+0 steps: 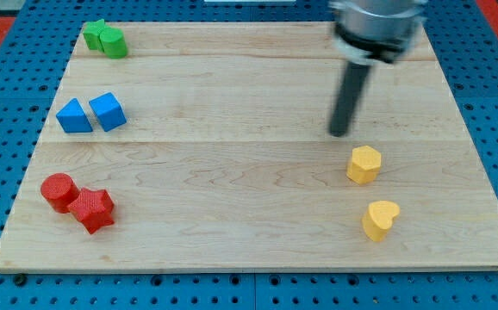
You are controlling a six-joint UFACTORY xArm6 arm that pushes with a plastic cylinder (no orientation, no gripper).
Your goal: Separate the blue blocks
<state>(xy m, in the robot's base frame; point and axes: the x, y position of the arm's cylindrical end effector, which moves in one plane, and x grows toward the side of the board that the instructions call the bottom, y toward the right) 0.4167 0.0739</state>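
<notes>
Two blue blocks sit side by side and touching at the view's left: a blue triangular block (74, 116) and a blue cube (108, 111) to its right. My tip (340, 133) is moving over the board far to their right, just above and left of the yellow hexagonal block (364, 164). The tip touches no block.
Two green blocks (105, 39) sit together at the top left. A red cylinder (59, 191) and a red star block (91, 209) touch at the bottom left. A yellow heart block (380, 219) lies at the bottom right. The wooden board (249, 250) lies on a blue pegboard.
</notes>
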